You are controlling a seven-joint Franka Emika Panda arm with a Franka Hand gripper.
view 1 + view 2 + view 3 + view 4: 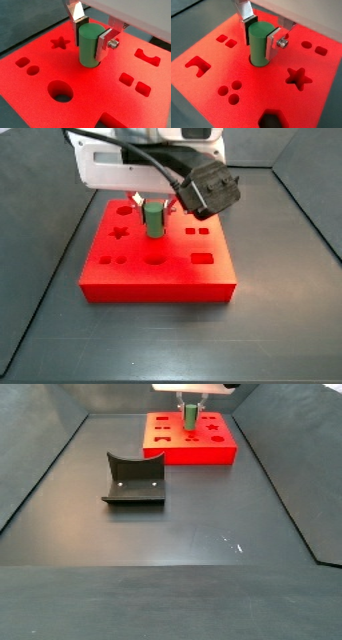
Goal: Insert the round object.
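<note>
The round object, a smooth green peg [88, 46], stands upright between the fingers of my gripper [92, 39]. The gripper is shut on its upper half. The peg's lower end meets the top of the red block [40, 105] near its middle, and in a wrist view [258, 42] a dark hole rim shows around its base. How deep it sits I cannot tell. In a side view the peg [154, 223] hangs below the gripper [155, 208] over the block [158, 278]. It also shows in the far side view [190, 417].
The block's top has other cut-outs: a star [60, 43], a large round hole [61, 91], small paired holes [27, 66] and rectangles [133, 83]. The dark fixture [134, 480] stands on the grey floor, apart from the block [201, 452]. Dark walls enclose the floor.
</note>
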